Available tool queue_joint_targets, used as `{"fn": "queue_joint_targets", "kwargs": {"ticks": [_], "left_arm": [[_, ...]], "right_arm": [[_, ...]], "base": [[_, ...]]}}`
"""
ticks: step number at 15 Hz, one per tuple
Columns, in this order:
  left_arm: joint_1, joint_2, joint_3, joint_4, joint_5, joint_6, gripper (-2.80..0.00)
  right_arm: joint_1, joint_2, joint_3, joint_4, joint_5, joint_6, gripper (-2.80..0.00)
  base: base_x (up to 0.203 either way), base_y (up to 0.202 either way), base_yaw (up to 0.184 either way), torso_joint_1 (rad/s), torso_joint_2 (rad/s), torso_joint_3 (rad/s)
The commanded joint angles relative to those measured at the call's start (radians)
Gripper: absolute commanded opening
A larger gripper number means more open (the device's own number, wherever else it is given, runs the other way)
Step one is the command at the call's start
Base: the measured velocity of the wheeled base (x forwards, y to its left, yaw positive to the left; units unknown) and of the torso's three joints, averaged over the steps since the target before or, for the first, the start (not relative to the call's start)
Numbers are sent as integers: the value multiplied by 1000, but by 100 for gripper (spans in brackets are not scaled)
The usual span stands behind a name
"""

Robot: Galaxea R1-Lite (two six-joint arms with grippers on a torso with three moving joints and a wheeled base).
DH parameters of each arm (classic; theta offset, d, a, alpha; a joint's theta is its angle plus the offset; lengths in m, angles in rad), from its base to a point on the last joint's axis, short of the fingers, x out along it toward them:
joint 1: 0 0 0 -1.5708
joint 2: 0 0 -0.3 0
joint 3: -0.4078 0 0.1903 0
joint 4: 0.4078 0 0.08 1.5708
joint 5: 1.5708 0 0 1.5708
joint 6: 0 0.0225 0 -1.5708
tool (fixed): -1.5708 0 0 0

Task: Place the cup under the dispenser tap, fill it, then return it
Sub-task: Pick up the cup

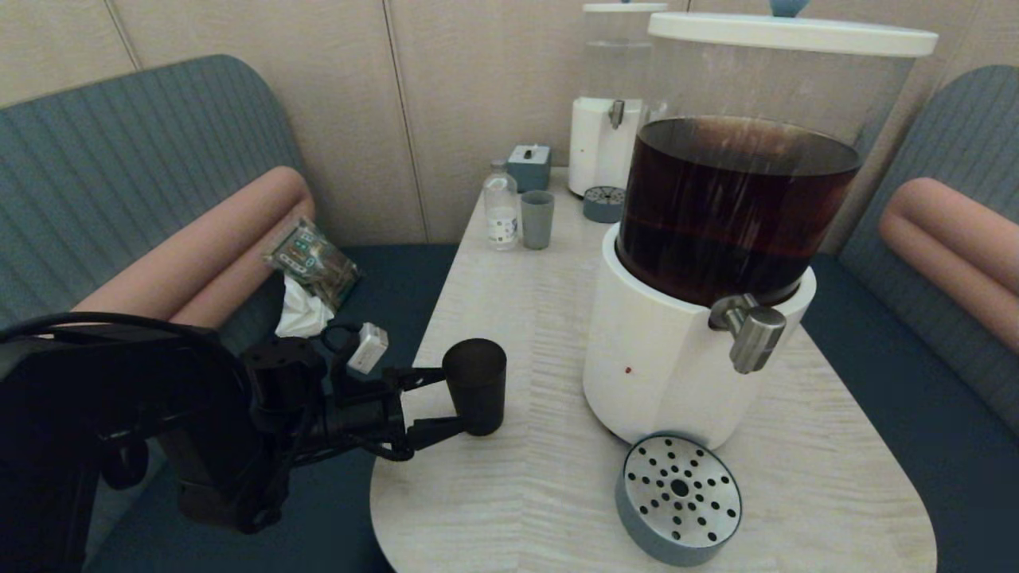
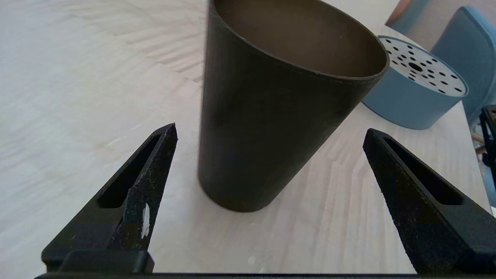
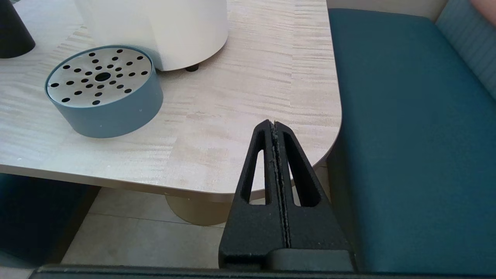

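Cup (image 1: 475, 385) stands upright on the surface (image 1: 525, 318), near its left edge, straight ahead of my left fingers (image 2: 155, 182). They are spread wide to either side of it, touching nothing. Long axis vertical. Tap (image 1: 752, 330) lies well off to the right. Right fingers (image 3: 277, 155) pressed together, parked off the corner, holding nothing.

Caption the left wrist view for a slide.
Open left hand flanks the empty dark cup standing on the table.
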Motion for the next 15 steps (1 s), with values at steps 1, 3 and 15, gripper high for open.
{"fn": "queue_joint_targets", "kwargs": {"ticks": [1, 3, 15], "left_arm": [[-20, 3, -2, -8, -4, -2, 0], [-26, 3, -18, -8, -4, -5, 0], [-43, 63, -95, -8, 45, -12, 0]], "right_arm": [[0, 1, 0, 0, 0, 0, -280], [0, 1, 0, 0, 1, 0, -280], [0, 0, 0, 0, 1, 0, -280]], "base": [[0, 0, 0, 0, 0, 0], [0, 0, 0, 0, 0, 0], [0, 0, 0, 0, 0, 0]]}}
